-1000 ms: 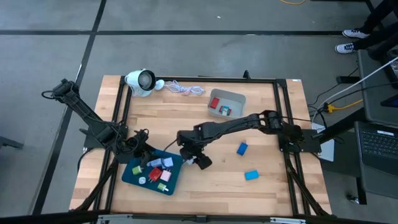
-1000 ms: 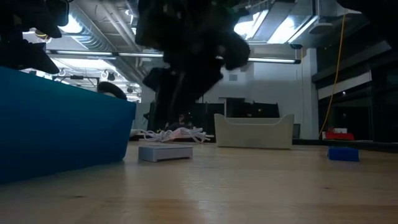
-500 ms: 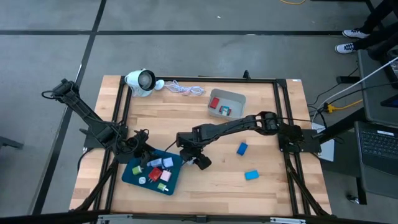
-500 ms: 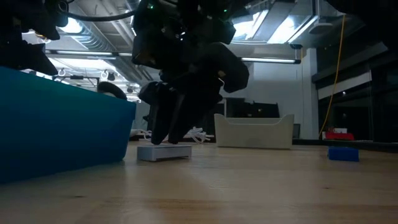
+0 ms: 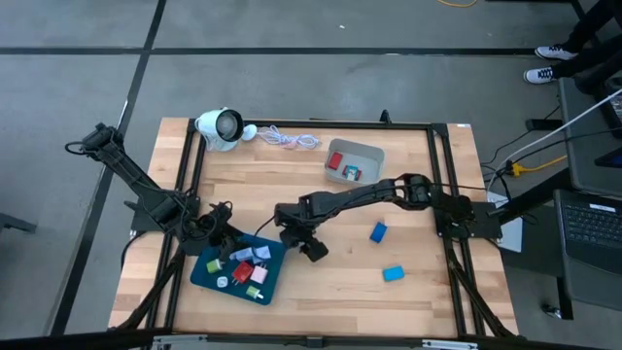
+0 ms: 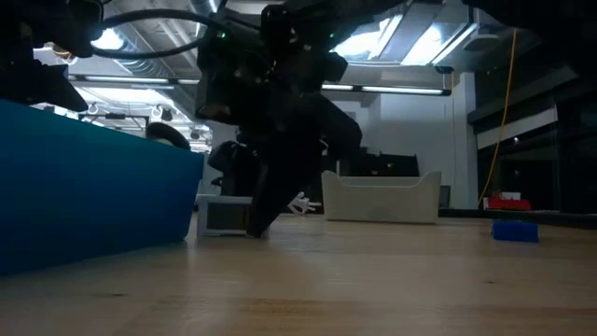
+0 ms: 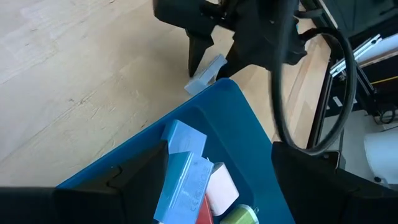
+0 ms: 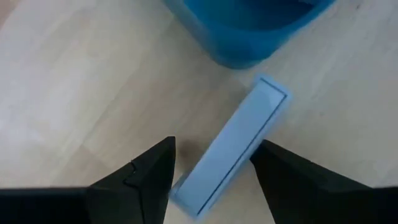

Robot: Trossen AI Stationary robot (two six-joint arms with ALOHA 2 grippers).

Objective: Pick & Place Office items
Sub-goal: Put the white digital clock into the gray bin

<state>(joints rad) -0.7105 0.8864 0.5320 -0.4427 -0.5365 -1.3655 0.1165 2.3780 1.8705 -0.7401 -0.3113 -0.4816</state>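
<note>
You have a white round camera device (image 5: 220,127) at the table's (image 5: 321,287) far left corner, cord (image 5: 288,139) coiled beside it. Grey bin (image 5: 354,160) sits far-centre; teal tray (image 5: 209,274) near-left (laptop (image 5: 593,226) off-table, right).

Right arm is reaching across the table's middle, right gripper (image 8: 211,165) pointing down low, fingers parted. Left arm is sitting bent at the left side, left gripper (image 7: 217,171) fingers spread.
</note>
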